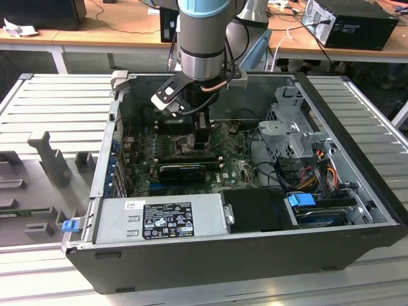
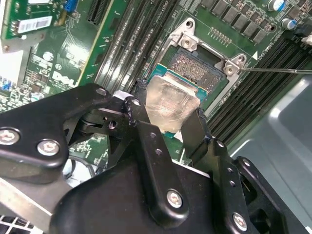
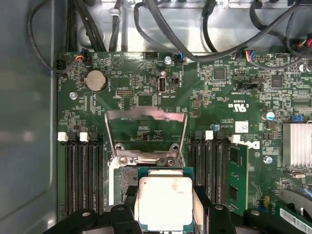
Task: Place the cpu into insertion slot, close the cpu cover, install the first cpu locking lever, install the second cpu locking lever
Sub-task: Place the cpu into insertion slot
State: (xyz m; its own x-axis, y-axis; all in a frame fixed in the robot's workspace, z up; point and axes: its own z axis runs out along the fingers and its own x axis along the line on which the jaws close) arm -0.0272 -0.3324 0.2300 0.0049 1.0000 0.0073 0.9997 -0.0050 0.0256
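Cpu [image 3: 165, 202]: gripped by its edges in my tool [image 2: 167, 108], held low and not quite over the insertion slot [image 2: 197, 66], seating not yet certain; cpu cover [image 3: 146, 127] stands raised open, so closing and both lever steps remain.

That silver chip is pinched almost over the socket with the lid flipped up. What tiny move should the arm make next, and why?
Probably shift it sideways to line up with the socket before lowering. The gripper grips the cpu not quite over the insertion slot, seemingly not yet seated, and the cpu cover stands open, clear of the way.
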